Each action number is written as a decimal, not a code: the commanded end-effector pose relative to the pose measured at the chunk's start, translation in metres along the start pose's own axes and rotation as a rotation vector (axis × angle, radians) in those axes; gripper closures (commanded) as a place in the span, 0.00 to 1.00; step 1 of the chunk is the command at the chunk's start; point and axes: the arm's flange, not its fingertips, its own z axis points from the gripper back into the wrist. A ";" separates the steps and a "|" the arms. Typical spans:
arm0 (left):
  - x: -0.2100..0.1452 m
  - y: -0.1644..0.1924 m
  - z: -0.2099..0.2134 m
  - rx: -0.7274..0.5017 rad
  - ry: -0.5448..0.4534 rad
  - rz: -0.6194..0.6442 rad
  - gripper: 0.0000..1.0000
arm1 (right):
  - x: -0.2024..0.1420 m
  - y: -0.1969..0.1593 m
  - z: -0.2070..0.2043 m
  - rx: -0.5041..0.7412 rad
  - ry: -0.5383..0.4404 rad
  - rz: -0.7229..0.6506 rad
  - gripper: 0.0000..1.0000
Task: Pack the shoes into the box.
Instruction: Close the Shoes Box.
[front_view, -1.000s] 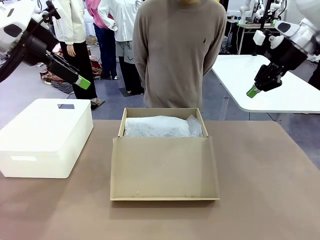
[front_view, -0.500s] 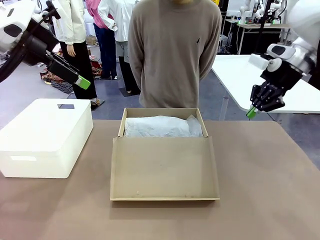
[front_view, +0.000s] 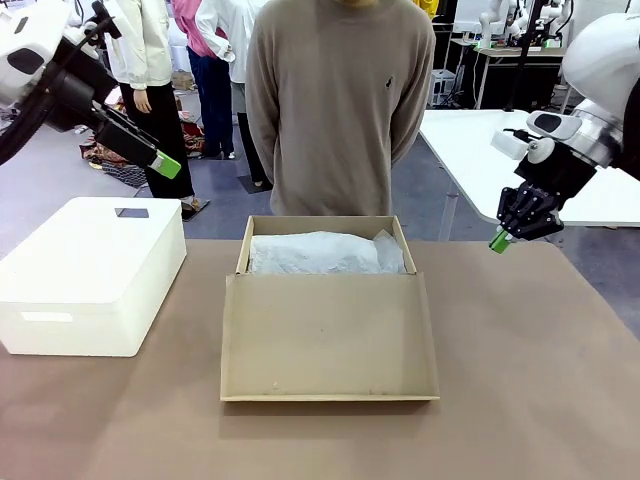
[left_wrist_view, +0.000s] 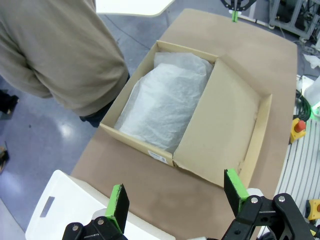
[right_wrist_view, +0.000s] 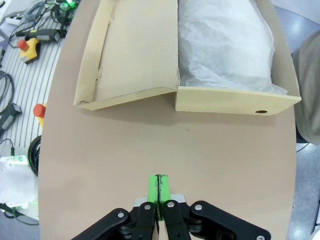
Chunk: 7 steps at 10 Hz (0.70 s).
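The tan cardboard box (front_view: 322, 226) stands at the table's middle, its hinged lid (front_view: 330, 335) folded flat toward me. Crumpled white tissue paper (front_view: 320, 253) fills the inside. The black shoes are hidden or out of view. My left gripper (front_view: 166, 166) hangs high above the table's far left corner; in the left wrist view it (left_wrist_view: 175, 185) stands open, looking down on the box (left_wrist_view: 145, 147). My right gripper (front_view: 498, 241) hovers off the box's far right corner. In the right wrist view it (right_wrist_view: 158, 182) is shut with its pads together and nothing between them, over bare table beside the box (right_wrist_view: 235, 100).
A larger white rounded-corner box (front_view: 95, 270) sits on the table's left. A person in a beige sweater (front_view: 340, 110) stands right behind the box, hands behind the back. A white table (front_view: 590, 190) stands beyond the right side. Bare brown table lies right of the box.
My right gripper has come down and leftward from above the white table to near the box's far right corner. The left arm has stayed still. The person has shifted slightly left.
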 end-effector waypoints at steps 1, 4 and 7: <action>0.000 0.000 0.000 -0.017 -0.011 -0.003 0.00 | 0.000 0.001 -0.001 0.014 -0.007 0.016 1.00; 0.000 0.000 0.000 -0.017 -0.011 -0.003 0.00 | 0.001 0.001 -0.002 0.009 -0.002 0.003 1.00; 0.000 0.000 0.000 -0.017 -0.011 -0.003 0.00 | -0.016 -0.024 -0.020 0.057 -0.175 -0.045 1.00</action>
